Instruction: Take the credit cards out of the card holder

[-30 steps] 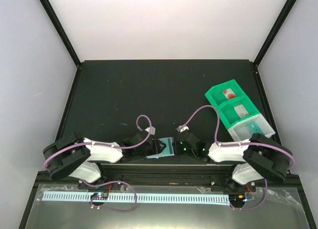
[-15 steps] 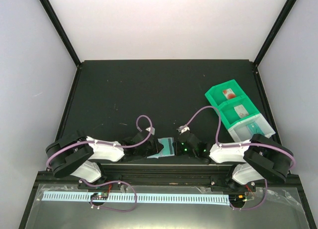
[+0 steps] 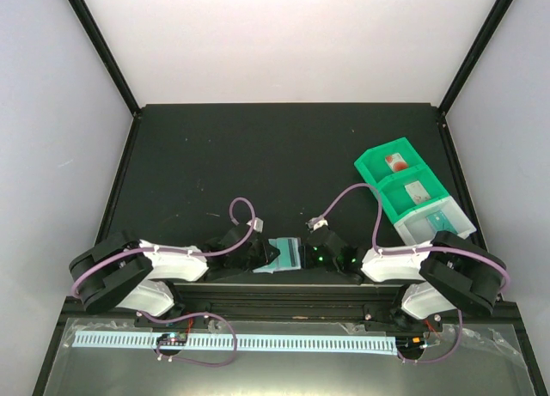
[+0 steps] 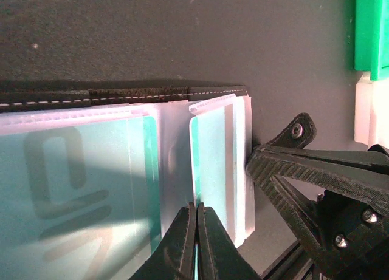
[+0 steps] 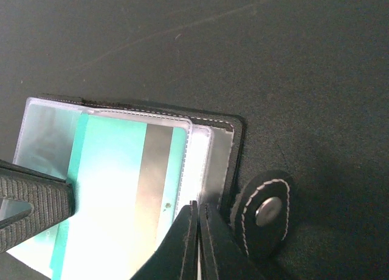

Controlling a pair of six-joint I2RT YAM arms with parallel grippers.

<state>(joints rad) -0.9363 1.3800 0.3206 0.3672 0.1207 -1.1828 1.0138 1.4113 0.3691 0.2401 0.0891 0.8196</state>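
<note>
The black card holder [image 3: 290, 244] lies open at the near edge of the table between both grippers. Its clear sleeves hold teal credit cards [image 3: 284, 253]. In the left wrist view my left gripper [image 4: 196, 212] is shut on the edge of a teal card [image 4: 211, 161] in a sleeve, next to a bigger teal card [image 4: 73, 183] under the holder's black edge [image 4: 121, 95]. In the right wrist view my right gripper [image 5: 196, 211] is shut on a clear sleeve of the card holder [image 5: 236, 140], beside a striped teal card [image 5: 115, 189] and the snap tab [image 5: 265, 211].
A green compartment tray [image 3: 369, 166] stands at the right, with small cards in its compartments and a white section [image 3: 414, 231] at its near end. My left gripper [image 3: 265, 260] and right gripper [image 3: 302, 257] almost meet over the holder.
My left gripper has closed on the card. The right arm and the holder have hardly moved.
</note>
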